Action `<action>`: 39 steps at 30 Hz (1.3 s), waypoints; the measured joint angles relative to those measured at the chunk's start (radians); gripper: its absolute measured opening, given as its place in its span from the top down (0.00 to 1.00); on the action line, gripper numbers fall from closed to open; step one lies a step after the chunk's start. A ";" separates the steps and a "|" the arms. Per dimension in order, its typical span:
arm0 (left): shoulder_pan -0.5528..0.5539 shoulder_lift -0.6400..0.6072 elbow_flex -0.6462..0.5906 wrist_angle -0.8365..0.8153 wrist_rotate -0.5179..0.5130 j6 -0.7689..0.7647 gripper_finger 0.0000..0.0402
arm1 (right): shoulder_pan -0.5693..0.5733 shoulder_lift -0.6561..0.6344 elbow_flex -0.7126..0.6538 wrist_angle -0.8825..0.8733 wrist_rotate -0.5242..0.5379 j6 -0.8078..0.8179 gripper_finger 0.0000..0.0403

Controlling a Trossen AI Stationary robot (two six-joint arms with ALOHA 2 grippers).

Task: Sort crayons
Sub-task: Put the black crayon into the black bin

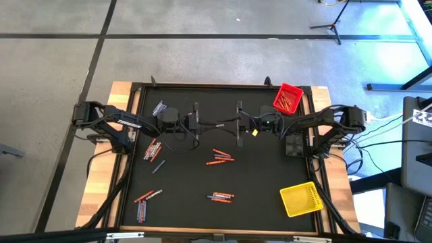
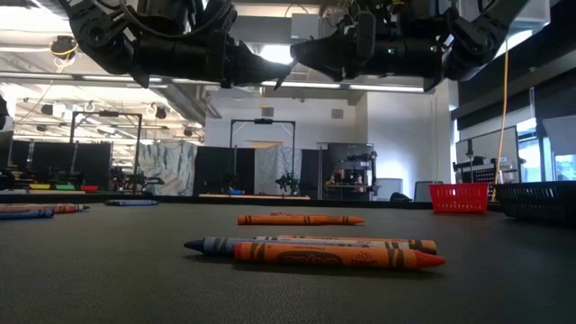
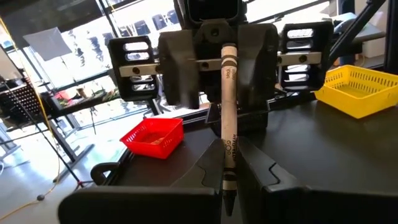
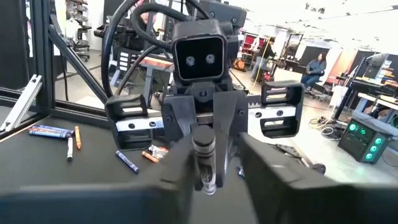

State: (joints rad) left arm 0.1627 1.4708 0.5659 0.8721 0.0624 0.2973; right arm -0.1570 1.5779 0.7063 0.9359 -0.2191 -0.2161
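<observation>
Low view puts three crayons (image 2: 315, 252) nearest on the dark mat (image 2: 135, 279): an orange one in front, touching a blue one and a second orange one behind it, all lying flat. A little farther back lies a group of orange crayons (image 2: 301, 219), and off to one side a few more rest near the mat's edge. Above them the two grippers meet nose to nose in mid-air, well clear of the mat.

From the left wrist, the left gripper (image 3: 229, 168) has its fingers clamped together on a grey crayon (image 3: 228, 118), which stands up between the tips and reaches to the right gripper (image 3: 214, 81) facing it (that gripper blocks much of the table behind). The right wrist view shows the same crayon end-on between the right gripper's fingers, which sit narrowly apart around it; whether they press on it cannot be told.

Beyond the grippers, the overhead view shows crayon clusters scattered over the mat, a yellow bin (image 1: 301, 198) at the near right corner and a red bin (image 1: 287, 98) holding red-orange crayons at the far right corner.
</observation>
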 joint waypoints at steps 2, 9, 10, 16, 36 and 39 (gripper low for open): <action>0.001 0.000 0.000 0.002 0.000 -0.004 0.98 | 0.000 0.004 0.000 0.007 0.000 -0.001 0.91; 0.000 0.000 0.000 -0.003 0.000 -0.054 0.98 | 0.000 0.004 0.000 0.000 0.000 -0.001 0.91; 0.000 0.000 0.000 -0.003 0.000 -0.056 0.98 | 0.000 0.004 0.000 0.000 0.001 -0.001 0.92; 0.000 0.000 0.000 -0.004 0.001 -0.052 0.98 | 0.000 0.004 0.000 0.000 0.000 -0.020 0.96; 0.000 0.000 0.000 -0.005 0.002 -0.059 0.94 | 0.000 0.004 0.000 -0.008 0.001 -0.025 0.95; 0.000 0.000 0.000 -0.008 0.002 -0.059 0.98 | 0.000 0.004 0.000 -0.012 0.001 -0.024 0.95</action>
State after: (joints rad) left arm 0.1631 1.4708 0.5655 0.8642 0.0643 0.2382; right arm -0.1574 1.5822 0.7063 0.9240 -0.2180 -0.2406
